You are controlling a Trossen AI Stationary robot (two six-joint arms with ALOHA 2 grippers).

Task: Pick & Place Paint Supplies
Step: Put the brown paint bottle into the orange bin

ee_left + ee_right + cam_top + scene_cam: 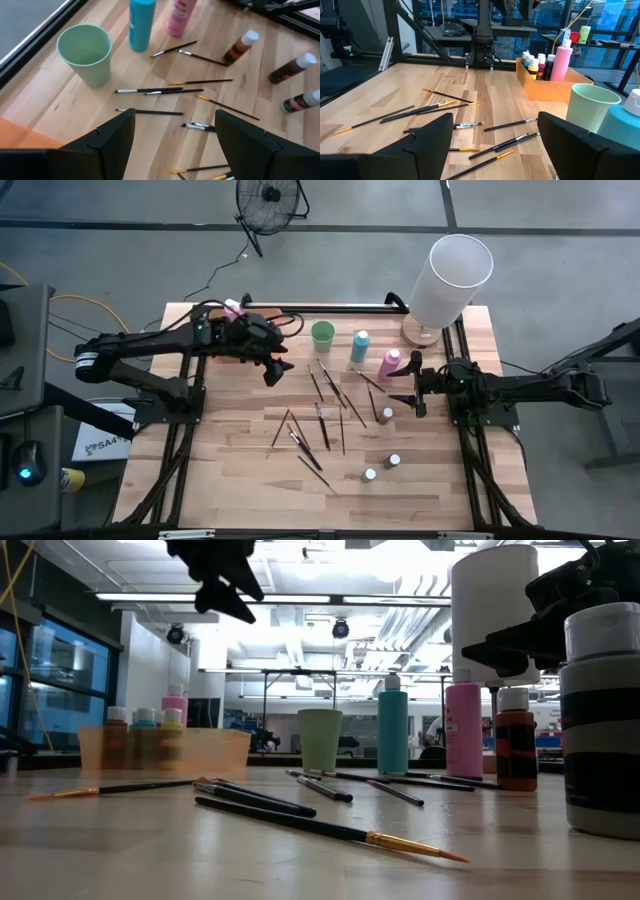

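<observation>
The thin dark-handled brushes (322, 425) lie scattered flat across the middle of the pale wooden table (230, 480), some crossing one another, their slim black shafts ending in silver or gold ferrules and fine tips. Past them, toward the far edge, a tall blue bottle (360, 346) and a tall pink bottle (390, 363) stand upright just beside a smooth pale-green cup (322, 336). Three small brown paint bottles with pale caps (387, 417) stand on the right half of the table, apart from one another. More small bottles and another pink one sit inside the translucent orange tray (165, 752) at the table's far left corner. The left gripper (275, 367) hangs in the air over the tray's near edge, its arm stretched in from the left, its two angular dark fingers (112, 142) spread apart and holding nothing. The right gripper (418, 395) hovers near the pink bottle, its arm reaching in level from the right, fingers likewise wide apart and empty. A white cylindrical lampshade (452, 278) stands on a round wooden base at the far right corner.
</observation>
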